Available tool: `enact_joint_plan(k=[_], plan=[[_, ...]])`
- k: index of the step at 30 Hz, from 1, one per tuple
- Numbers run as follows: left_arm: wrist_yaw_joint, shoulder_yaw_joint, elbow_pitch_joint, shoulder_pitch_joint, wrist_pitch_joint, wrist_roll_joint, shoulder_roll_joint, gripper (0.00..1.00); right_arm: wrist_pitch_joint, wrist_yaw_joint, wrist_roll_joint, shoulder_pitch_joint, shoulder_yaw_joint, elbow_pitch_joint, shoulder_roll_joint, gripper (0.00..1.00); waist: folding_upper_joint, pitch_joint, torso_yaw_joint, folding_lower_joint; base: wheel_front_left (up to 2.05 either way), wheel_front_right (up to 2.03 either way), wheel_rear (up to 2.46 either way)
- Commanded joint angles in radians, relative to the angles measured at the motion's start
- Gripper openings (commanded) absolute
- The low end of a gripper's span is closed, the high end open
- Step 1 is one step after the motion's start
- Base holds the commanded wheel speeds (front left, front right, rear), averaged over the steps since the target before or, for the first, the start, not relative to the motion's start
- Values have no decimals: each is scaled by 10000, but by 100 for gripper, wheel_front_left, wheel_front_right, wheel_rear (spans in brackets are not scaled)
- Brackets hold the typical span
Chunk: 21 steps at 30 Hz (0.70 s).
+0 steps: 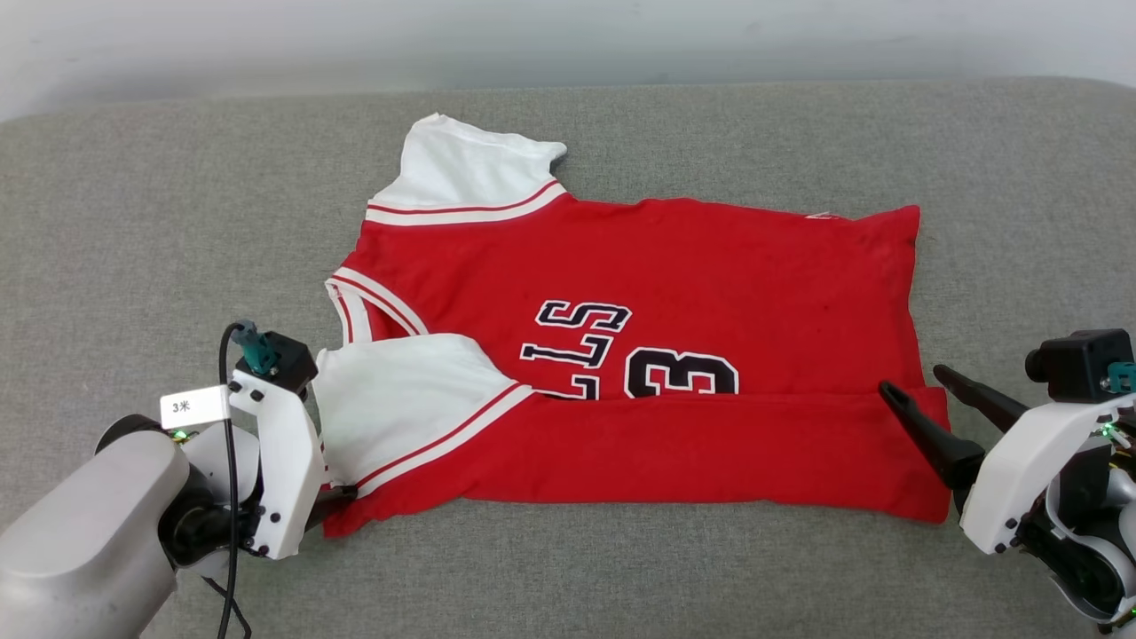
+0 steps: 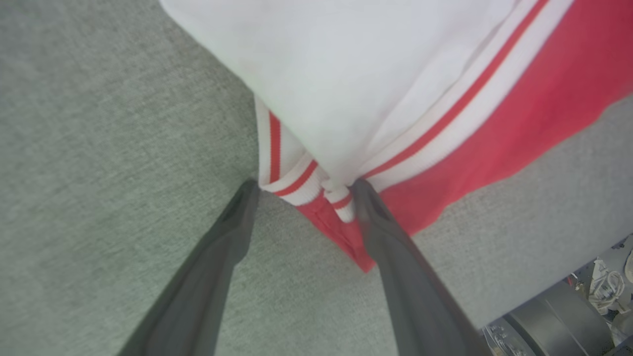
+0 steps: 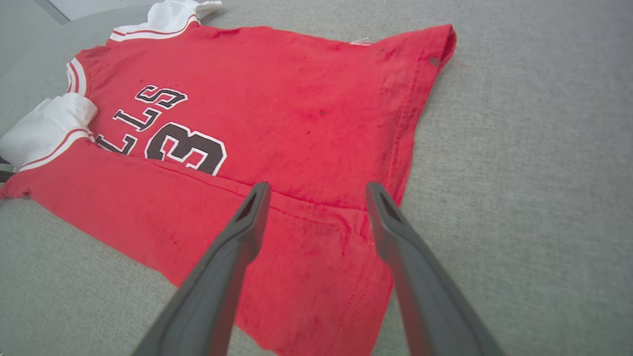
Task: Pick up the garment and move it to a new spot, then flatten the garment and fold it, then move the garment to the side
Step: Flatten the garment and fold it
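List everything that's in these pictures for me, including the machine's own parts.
jersey T-shirt: one, red with white sleeves and black lettering, lying mid-surface with its near edge folded over
cushioned surface: one, grey fabric, under the shirt
wall: one, pale, behind the surface
label: one, white, on the left arm's cable
left pincer: one, dark fingers, open, tips either side of the near sleeve's striped trim
right pincer: one, dark fingers, open, over the shirt's hem corner on the right

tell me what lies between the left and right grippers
The garment, near edge folded over, spans from left gripper to right gripper, in the head view.
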Motion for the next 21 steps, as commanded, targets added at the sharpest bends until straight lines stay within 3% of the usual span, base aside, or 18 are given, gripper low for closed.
enact_joint_plan(k=[1, 2, 3, 4, 13, 21], plan=[[23, -468, 209, 422, 19, -91, -376, 100, -52, -9, 8, -78, 8, 13, 1, 100, 0, 0, -2, 2, 0, 0, 0], [23, -603, 218, 443, -45, -148, -378, 100, -42, -9, 18, -104, 6, 12, -21, 100, 0, -5, 0, 2, 0, 0, 0], [21, -699, 206, 457, -154, -229, -401, 19, -25, -9, 22, -131, -1, -5, -47, 100, 0, -15, 6, 2, 0, 0, 0], [18, -773, 185, 464, -261, -373, -432, 0, -2, -9, 20, -163, -10, -34, -75, 100, 0, -31, 15, 2, 0, 0, 0], [10, -906, -129, -223, -1408, -715, 167, 0, 947, -9, -67, -509, -98, -615, -920, 100, 0, -349, 115, 2, 0, 0, 0], [8, -1050, -964, -643, -2109, -792, 848, 0, 4196, -9, 443, -620, -231, -1173, -1985, 100, 0, -471, 235, 2, 0, 0, 0]])
